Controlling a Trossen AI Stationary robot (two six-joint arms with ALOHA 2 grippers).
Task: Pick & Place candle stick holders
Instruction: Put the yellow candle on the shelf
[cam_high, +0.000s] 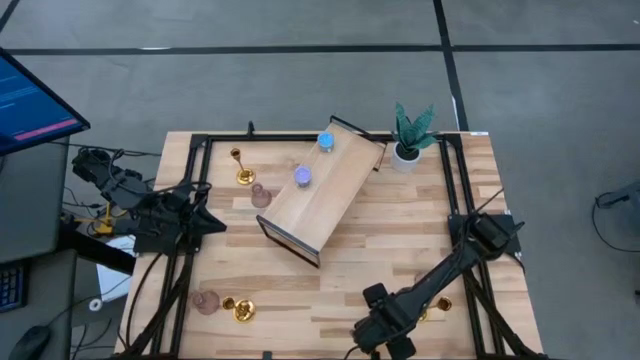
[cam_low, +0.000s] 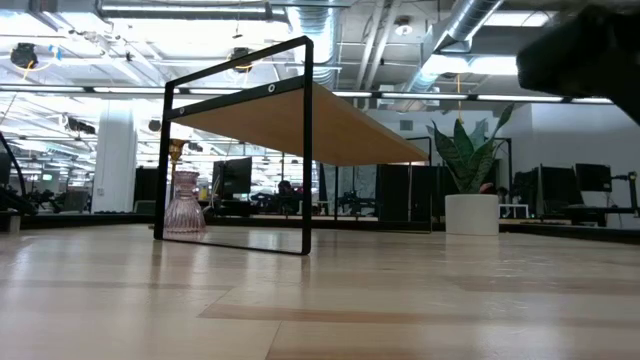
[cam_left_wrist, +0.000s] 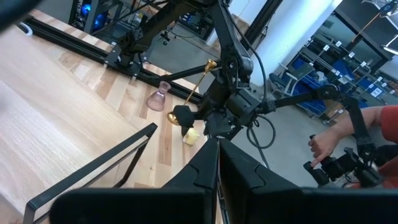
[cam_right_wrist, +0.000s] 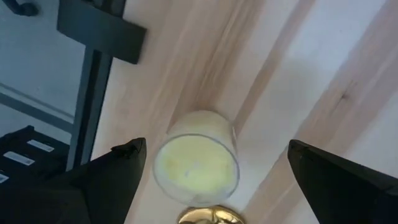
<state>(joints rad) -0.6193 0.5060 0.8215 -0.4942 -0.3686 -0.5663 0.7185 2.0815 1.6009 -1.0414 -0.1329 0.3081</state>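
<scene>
Yellow holder (cam_right_wrist: 196, 163) shows between the wide-open right claw (cam_right_wrist: 211, 168) only in its wrist view.

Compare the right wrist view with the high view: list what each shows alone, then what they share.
Only the right wrist view: the yellow candle holder lying between the open right gripper's fingers, a gold piece beside it.

Only the high view: the wooden shelf carrying a blue holder and a violet holder, the potted plant, and the left gripper, parked shut.

Both: the wooden table.

Two dark jointed arms (cam_high: 445, 275) (blk cables)
</scene>
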